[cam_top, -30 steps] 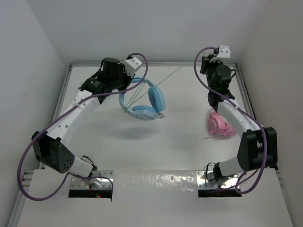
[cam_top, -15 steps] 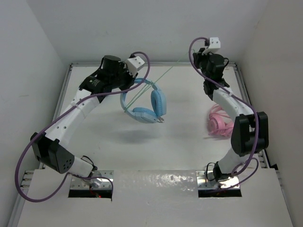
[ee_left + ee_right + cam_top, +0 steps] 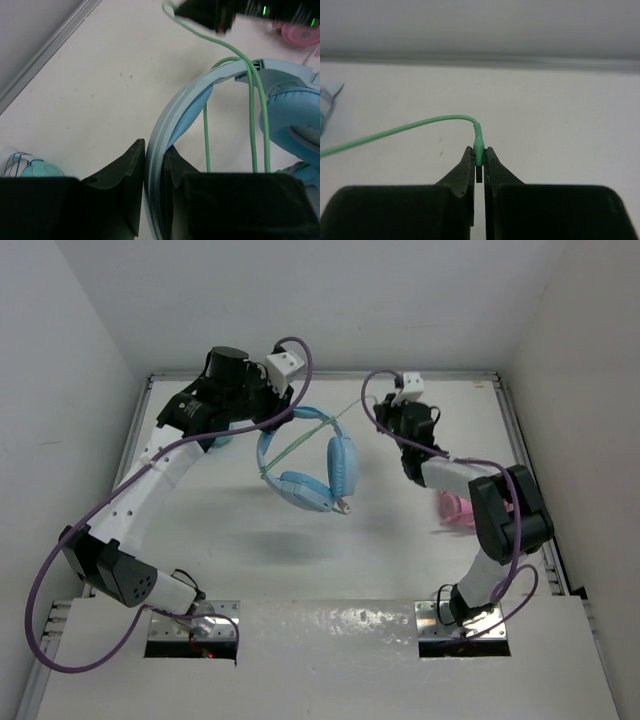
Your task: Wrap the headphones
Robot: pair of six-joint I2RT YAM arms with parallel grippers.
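Headphones (image 3: 305, 488) above white, white-walled table (image 3: 200, 540)

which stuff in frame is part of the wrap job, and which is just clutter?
In the job:
light-blue headphones, held in the left gripper
green cable, its end pinched in the right gripper

Lying about:
pink headphones
small teal item, mostly hidden in the left wrist view

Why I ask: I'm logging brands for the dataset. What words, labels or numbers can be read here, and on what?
No readable text in any view.
Blue headphones: no brand or marking shows on the headband or cups.
Cable plug: plain green, no print.
Pink headphones: too small and blurred to tell.
Green lights on the right arm: lights only, no characters.
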